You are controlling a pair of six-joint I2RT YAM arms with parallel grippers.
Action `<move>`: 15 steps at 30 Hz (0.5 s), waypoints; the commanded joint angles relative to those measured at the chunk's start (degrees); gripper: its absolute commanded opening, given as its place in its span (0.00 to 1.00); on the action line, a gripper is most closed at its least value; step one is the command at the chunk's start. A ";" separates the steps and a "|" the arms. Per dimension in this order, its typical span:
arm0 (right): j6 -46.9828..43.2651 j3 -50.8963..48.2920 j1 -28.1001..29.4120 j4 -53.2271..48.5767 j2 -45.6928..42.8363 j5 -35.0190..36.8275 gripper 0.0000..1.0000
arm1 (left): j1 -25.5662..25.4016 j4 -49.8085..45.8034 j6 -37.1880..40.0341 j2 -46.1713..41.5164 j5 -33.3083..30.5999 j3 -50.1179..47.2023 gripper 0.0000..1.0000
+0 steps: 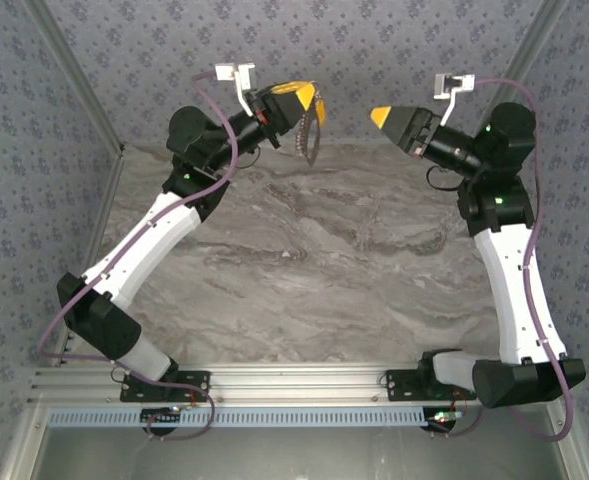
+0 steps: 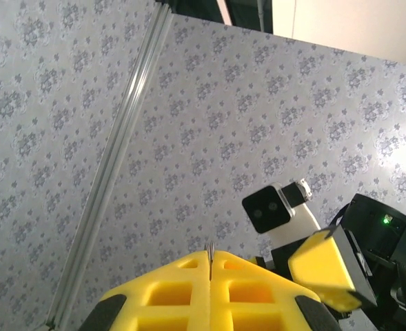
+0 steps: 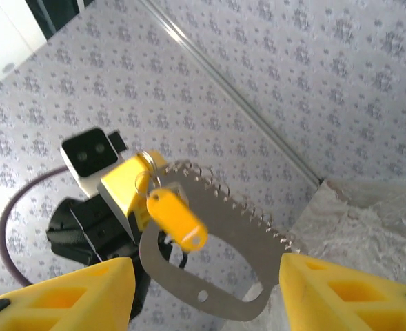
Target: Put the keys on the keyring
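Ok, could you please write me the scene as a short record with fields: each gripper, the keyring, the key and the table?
left gripper: shut, raised in the air, clamped on the keyring
right gripper: open, holding nothing, facing the left gripper across a gap
keyring: curved grey metal piece with a row of small loops along its edge, hanging from the left gripper
key: yellow-orange, dangling by a small ring near the keyring's top
table: grey marble, arm bases at its near edge

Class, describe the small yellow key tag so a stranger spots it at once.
Find the left arm's claw, raised before the patterned wall. It pinches a grey metal hook; the key tag is the orange-yellow oval dangling on that, smaller than the claw's yellow fingers.
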 commanded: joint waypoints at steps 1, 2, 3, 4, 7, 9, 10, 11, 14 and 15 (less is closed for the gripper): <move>2.86 4.03 -0.14 1.56 2.19 3.41 0.60 | 0.38 7.27 -0.38 -0.17 -0.20 0.55 0.00; 3.33 4.85 0.17 2.07 2.90 3.69 0.60 | 0.38 7.74 -0.27 -0.33 -0.09 0.21 0.00; 3.45 5.56 0.51 2.57 3.55 3.91 0.60 | 0.42 8.50 -0.24 -0.52 0.01 -0.20 0.00; 3.42 5.98 0.88 2.83 4.03 4.33 0.60 | 0.41 9.05 -0.43 -0.63 0.03 -0.51 0.00; 3.36 7.79 2.35 4.27 5.95 4.80 0.59 | 0.42 11.88 -1.70 -0.78 0.04 -1.85 0.00; 3.00 9.12 3.75 4.94 7.16 5.40 0.57 | 0.41 13.01 -2.83 -0.89 -0.05 -2.46 0.00; 2.94 9.75 4.30 5.33 7.62 5.64 0.55 | 0.40 13.12 -3.24 -0.82 0.08 -2.47 0.00; 2.77 10.29 4.98 5.69 8.23 5.88 0.54 | 0.41 13.20 -3.81 -0.79 0.11 -2.53 0.00; 2.82 11.70 6.88 6.65 9.85 6.45 0.47 | 0.38 13.30 -4.97 -0.73 0.26 -2.31 0.00; 2.88 11.93 7.49 7.07 10.38 6.44 0.47 | 0.34 13.27 -5.23 -0.64 0.26 -2.14 0.00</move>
